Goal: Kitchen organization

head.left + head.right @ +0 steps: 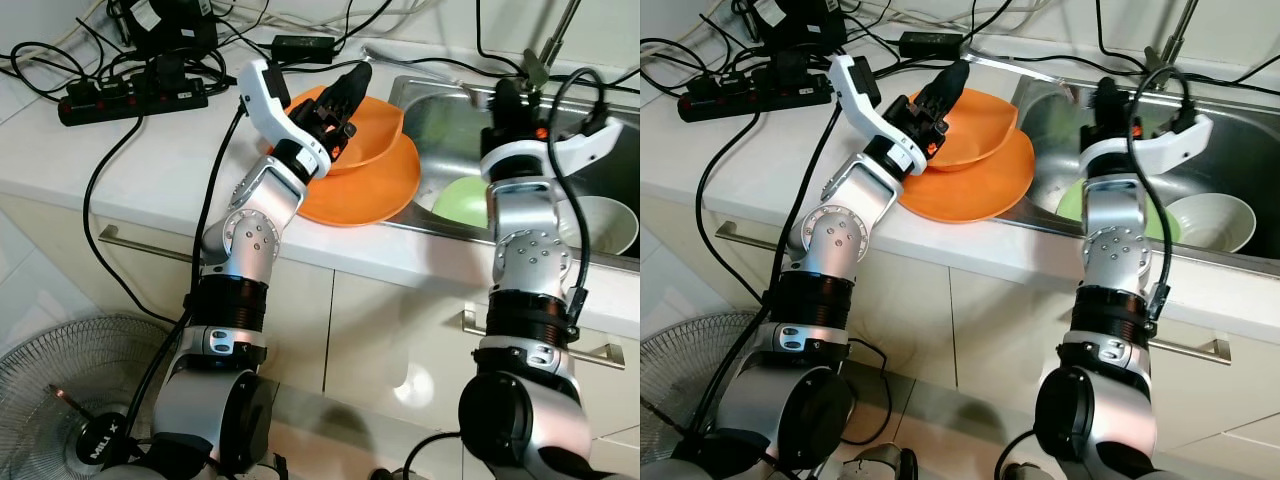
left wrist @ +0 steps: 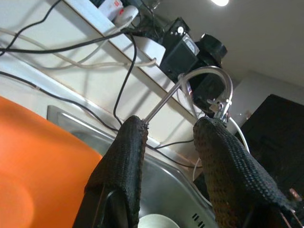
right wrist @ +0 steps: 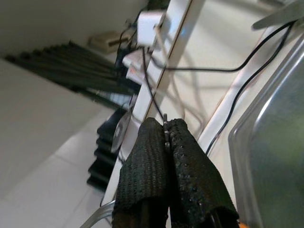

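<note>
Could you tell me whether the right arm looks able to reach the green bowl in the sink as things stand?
Probably yes: the right gripper, fingers shut, hangs over the sink, and the green bowl lies just below it, partly behind the arm, with nothing on top.

Black power strip (image 1: 130,98) with tangled cables on the counter (image 1: 150,170); floor fan (image 1: 60,390) below.

Two orange dishes (image 1: 365,185), one green bowl (image 1: 462,200), one white bowl (image 1: 605,222).
</note>
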`<state>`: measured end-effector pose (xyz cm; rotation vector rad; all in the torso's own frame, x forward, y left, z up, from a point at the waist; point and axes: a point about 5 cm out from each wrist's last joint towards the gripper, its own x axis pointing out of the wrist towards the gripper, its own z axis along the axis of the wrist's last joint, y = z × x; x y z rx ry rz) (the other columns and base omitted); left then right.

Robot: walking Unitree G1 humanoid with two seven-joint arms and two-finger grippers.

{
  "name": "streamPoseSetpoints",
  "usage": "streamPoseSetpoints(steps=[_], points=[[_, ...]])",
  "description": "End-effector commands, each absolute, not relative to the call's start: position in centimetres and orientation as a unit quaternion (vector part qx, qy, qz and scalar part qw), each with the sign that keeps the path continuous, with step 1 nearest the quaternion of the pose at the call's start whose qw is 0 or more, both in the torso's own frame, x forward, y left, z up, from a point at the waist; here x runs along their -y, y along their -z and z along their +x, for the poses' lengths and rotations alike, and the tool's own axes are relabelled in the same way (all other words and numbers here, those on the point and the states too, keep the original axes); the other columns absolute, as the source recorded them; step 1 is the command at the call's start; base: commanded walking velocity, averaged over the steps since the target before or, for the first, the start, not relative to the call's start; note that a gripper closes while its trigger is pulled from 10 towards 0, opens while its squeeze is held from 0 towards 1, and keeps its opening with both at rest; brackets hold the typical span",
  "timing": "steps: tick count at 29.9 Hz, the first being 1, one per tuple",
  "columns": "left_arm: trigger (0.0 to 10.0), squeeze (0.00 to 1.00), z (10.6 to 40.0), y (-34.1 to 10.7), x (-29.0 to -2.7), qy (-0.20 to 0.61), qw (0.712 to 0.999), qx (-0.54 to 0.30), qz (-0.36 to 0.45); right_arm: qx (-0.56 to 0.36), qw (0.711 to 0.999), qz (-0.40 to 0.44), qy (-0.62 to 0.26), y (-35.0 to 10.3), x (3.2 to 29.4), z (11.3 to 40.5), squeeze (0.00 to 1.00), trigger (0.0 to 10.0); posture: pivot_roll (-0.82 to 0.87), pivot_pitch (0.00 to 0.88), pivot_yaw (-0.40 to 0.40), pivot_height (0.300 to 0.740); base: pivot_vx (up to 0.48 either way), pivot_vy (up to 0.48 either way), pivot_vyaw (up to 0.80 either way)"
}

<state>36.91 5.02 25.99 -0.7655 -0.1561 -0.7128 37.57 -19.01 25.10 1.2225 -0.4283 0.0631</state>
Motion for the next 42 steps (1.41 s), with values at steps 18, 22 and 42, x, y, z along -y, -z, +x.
streamPoseSetpoints(steps=[18, 22, 42], points=[[10.0, 0.0, 35.7, -24.9, -4.7, 0.345, 0.868, 0.06, -0.351, 0.216, 0.895, 0.345, 0.181, -24.3, 24.2, 37.8, 0.0, 10.0, 0.1, 0.055, 0.04, 0.74, 0.0, 0.0, 0.0], [10.0, 0.0, 35.4, -24.6, -5.0, 0.342, 0.872, 0.058, -0.346, 0.205, 0.922, 0.244, 0.218, -24.1, 24.4, 37.7, 0.0, 10.0, 0.1, 0.055, 0.042, 0.74, 0.0, 0.0, 0.0], [10.0, 0.0, 34.5, -22.8, -7.4, 0.309, 0.901, 0.037, -0.303, 0.137, 0.971, -0.047, 0.188, -21.2, 21.4, 38.8, 0.0, 10.0, 0.13, 0.046, 0.039, 0.74, 0.0, 0.0, 0.0]])
